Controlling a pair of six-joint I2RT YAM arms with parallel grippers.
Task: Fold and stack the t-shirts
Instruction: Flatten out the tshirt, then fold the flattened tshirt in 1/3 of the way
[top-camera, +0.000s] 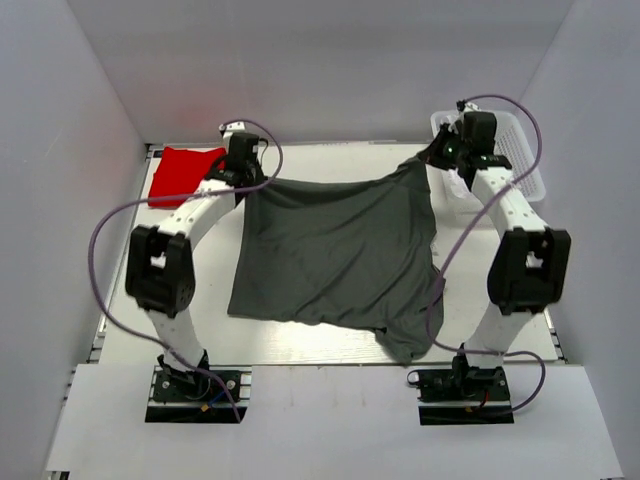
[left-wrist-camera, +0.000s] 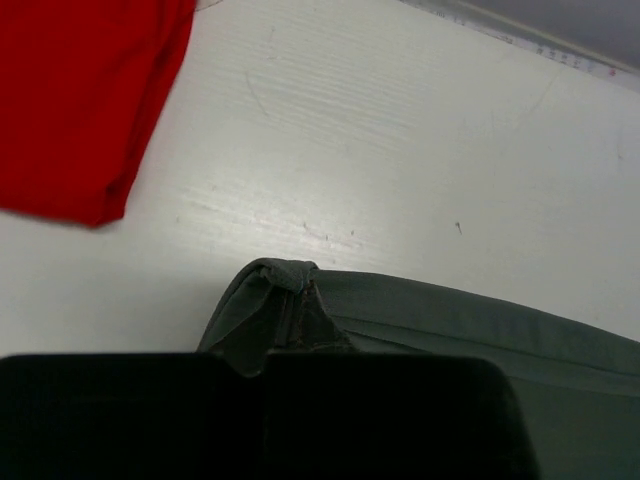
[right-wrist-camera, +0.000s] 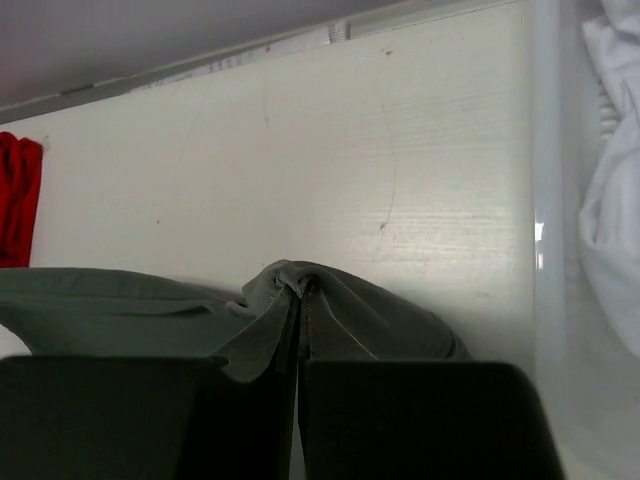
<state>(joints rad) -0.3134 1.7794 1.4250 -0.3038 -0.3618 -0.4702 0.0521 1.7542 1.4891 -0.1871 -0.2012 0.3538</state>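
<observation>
While its two far corners are pinched, the grey shirt spans the table between the arms. Its far edge is taut, its near part lies slack, and one end is bunched towards the right base.

Left gripper: clenched on the shirt's far-left corner. The wrist view shows a hemmed fold squeezed between dark fingers. Held so, likely, to spread the cloth flat before folding.

Right gripper: clenched on the far-right corner. Cloth puckers up from the closed jaws in its wrist view. Same purpose, judged: tension across the top edge.

Red shirt: folded by its look, flat at the far-left corner, just beside the left gripper, apart from the grey cloth. Probably the start of the stack.

Basket: clear plastic, far right, just beside the right gripper. White cloth inside, presumably more shirts waiting.

Step, judged: laying out the grey shirt, with no folds made yet. Risk: the bunched near end may crease.
</observation>
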